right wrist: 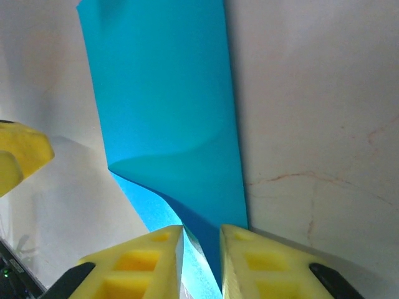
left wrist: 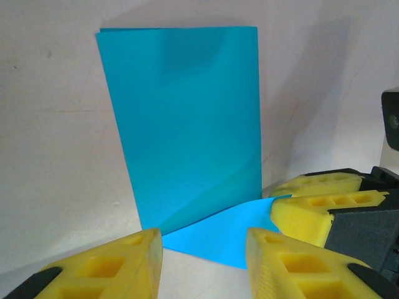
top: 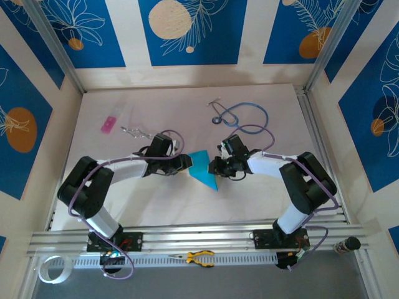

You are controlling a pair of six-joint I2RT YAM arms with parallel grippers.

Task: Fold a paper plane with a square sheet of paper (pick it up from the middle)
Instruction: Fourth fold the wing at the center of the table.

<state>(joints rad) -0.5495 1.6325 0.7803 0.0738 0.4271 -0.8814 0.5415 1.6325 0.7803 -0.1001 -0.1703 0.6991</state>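
Observation:
The square sheet of paper [top: 202, 168] lies folded into a cyan-blue angular shape at the table's middle, between both grippers. In the left wrist view the paper [left wrist: 187, 118] is a tall rectangle with its near corner peeled up. My left gripper [left wrist: 204, 240] [top: 186, 163] is open, its yellow fingers on either side of that near corner without touching it. My right gripper [right wrist: 202, 233] [top: 216, 167] comes in from the right. Its jaws are drawn close together around the lifted flap of the paper [right wrist: 168, 112]. Its fingers [left wrist: 318, 193] are closing on the corner tip.
A blue-tubed stethoscope [top: 240, 118] lies at the back right. A small pink rectangle [top: 109, 124] and metal clips [top: 137, 131] lie at the back left. Yellow-handled pliers [top: 199, 256] rest on the front rail, with a tape roll [top: 53, 269] at the near left. Patterned walls enclose the table.

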